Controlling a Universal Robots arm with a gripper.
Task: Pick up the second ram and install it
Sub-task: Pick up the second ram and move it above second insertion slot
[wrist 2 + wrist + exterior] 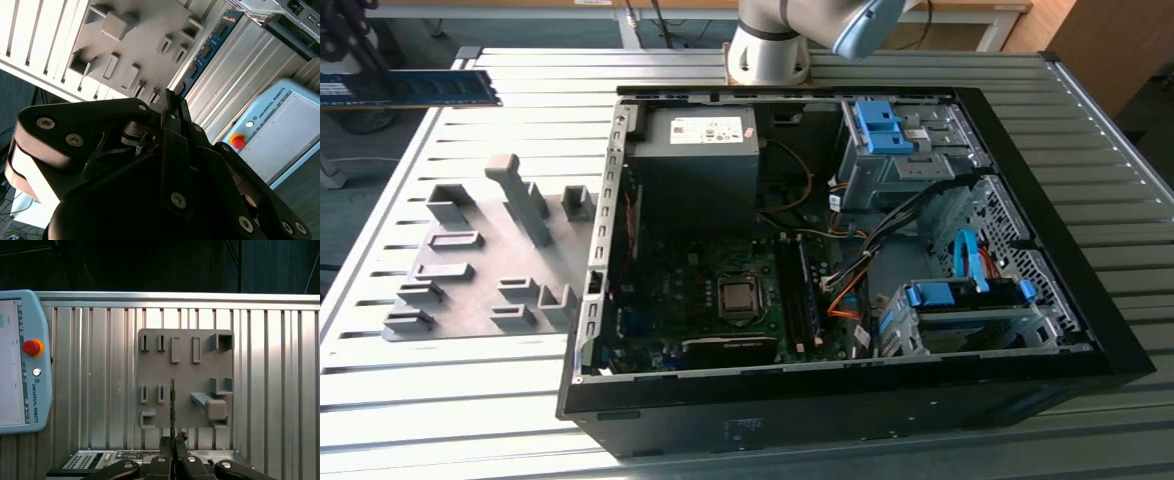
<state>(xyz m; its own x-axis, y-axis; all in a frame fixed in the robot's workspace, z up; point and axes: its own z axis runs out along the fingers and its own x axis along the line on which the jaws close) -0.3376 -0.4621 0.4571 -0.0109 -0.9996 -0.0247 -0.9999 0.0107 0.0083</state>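
The second ram (403, 88), a long blue board with dark chips, hangs in the air at the exterior view's upper left, above the table's far corner. In the second wrist view the ram (206, 49) sticks out from my black gripper (172, 100), which is shut partway along it. The first wrist view shows the ram (172, 402) edge-on, upright between my gripper's (173, 441) closed fingers, above the grey holder plate (185, 340). The open computer case (1047, 350) lies on the table with its motherboard (720, 300) exposed.
The grey holder plate (494, 285) with raised blocks lies on the slatted metal table (454, 400), on the exterior view's left of the case. A teach pendant (20, 360) with a red button rests on the table. The arm's base (767, 45) stands behind the case.
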